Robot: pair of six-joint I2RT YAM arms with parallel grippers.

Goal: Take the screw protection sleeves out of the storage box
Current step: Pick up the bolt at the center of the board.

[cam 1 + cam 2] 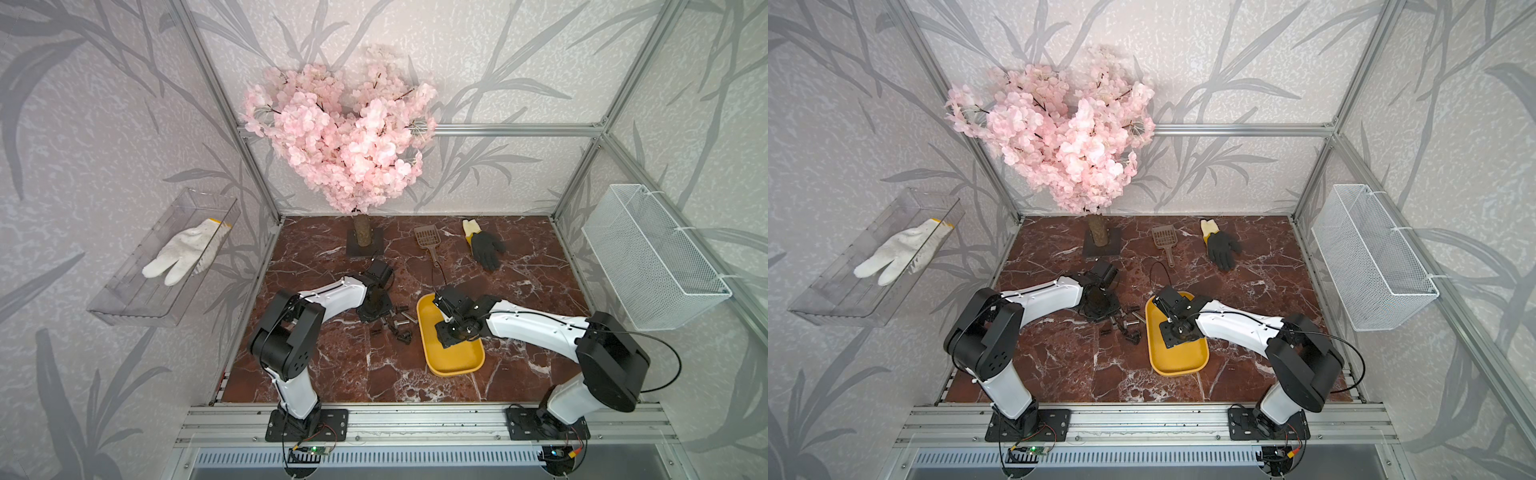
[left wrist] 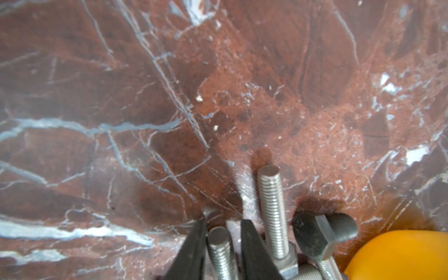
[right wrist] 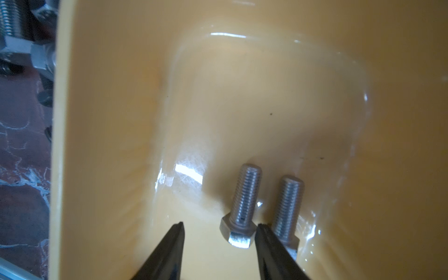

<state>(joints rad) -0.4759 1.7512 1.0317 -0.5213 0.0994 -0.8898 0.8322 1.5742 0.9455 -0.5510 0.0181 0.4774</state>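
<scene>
Over the storage box (image 1: 457,358), I hold right fingers (image 3: 169,249) apart astride a bolt (image 3: 245,201) for pinching; left fingers (image 2: 191,252) bracket a tabletop bolt (image 2: 219,249), grip unclear.

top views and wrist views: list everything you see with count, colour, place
storage box: 1, yellow, on the table near the right arm
bolts in box: 2, silver, side by side
bolts on table: several, silver, heaped between box and left arm
screw protection sleeves: a few, black, on the table by that heap
blossom tree: 1, pink, table back
scoop: 1, brown, table back
black glove: 1, yellow cuff, beside scoop
clear bin: 1, left wall
white glove: 1, in clear bin
mesh basket: 1, white, right wall
table: 1, red-brown marble
left claw: black, astride a heap bolt
right claw: black, open, over box bolts
</scene>
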